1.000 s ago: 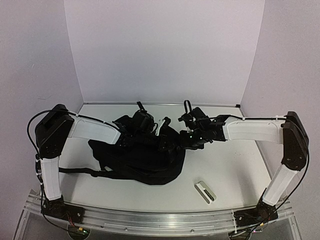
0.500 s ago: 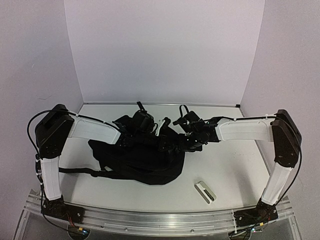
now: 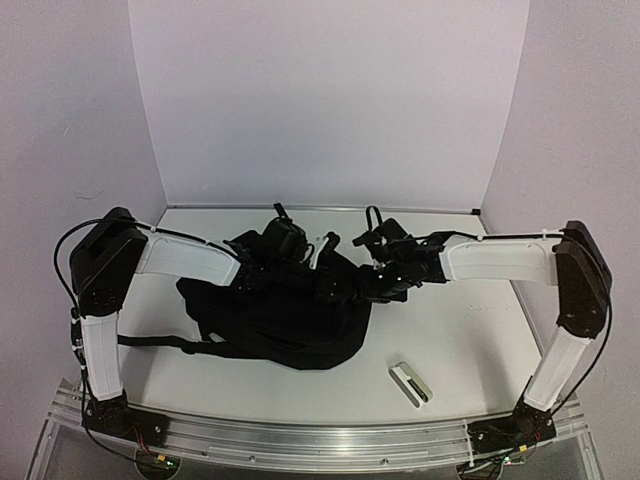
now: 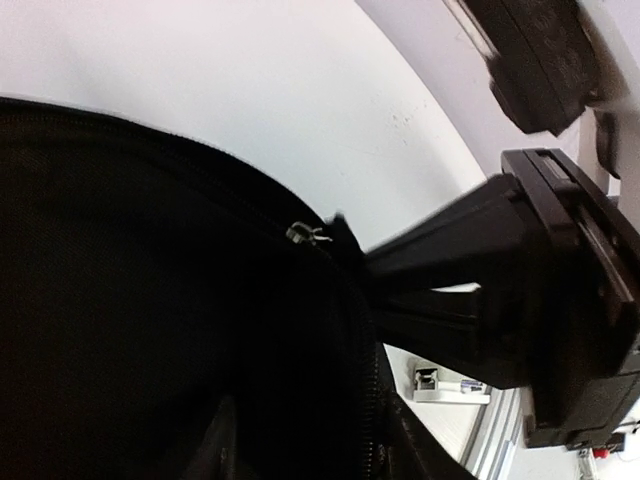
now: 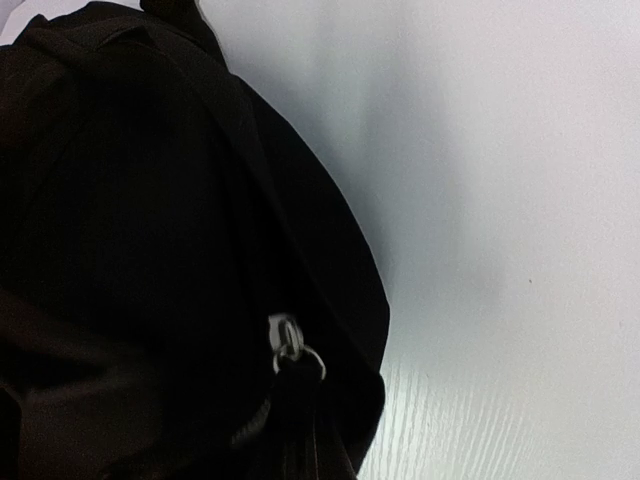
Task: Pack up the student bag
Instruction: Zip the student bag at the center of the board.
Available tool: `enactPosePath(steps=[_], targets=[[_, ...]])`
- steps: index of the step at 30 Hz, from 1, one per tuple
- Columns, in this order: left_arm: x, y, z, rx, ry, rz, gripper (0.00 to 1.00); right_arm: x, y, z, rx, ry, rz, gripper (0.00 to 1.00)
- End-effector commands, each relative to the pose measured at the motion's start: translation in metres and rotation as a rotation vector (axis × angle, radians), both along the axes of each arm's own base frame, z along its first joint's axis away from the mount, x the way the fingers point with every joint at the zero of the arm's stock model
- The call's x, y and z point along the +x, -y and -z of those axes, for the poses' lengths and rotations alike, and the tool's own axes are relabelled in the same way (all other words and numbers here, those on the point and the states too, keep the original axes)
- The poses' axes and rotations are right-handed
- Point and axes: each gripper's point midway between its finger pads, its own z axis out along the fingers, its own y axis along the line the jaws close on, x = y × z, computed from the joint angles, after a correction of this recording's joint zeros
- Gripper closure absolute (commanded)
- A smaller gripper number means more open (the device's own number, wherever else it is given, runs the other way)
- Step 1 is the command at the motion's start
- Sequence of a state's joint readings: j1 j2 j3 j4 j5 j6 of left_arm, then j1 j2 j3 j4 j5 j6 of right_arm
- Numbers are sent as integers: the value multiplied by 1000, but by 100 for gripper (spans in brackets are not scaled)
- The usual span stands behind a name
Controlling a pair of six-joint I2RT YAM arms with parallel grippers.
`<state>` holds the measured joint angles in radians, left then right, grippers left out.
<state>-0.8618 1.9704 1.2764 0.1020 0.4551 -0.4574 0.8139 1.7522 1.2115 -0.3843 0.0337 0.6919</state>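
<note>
While its jaws are pressing together beside the zipper pull (image 5: 288, 347), right gripper (image 3: 368, 289): working at the student bag (image 3: 280, 325)'s right edge; whether it is pinching the pull, I cannot tell.
Left gripper (image 3: 298, 255): hovering over the bag's far edge; spreading, not pinching.
Bag: lying slumped on the table (image 3: 470, 330).
Progress: seemingly at the zipper stage; a white object (image 3: 410, 384) is lying outside, off the bag's front right.
Arms: both reaching inward over the bag.

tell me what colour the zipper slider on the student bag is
The zipper slider is silver, against the black student bag; clearest in the right wrist view.
</note>
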Motion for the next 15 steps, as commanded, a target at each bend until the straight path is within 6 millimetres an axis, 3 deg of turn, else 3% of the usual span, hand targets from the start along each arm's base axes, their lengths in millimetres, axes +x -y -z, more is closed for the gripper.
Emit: enactPosePath(steps=[1,7,15], targets=[[24,5,-64,-134,47,-15,40,-26,0,-24,114,-40,-23,100],[34,29,-52,-156,-20,33,33,-43,-2,-19,147,-78,-40,100],[51,41,-38,-117,-45,8,31,-53,-8,-16,181,-101,-56,100]])
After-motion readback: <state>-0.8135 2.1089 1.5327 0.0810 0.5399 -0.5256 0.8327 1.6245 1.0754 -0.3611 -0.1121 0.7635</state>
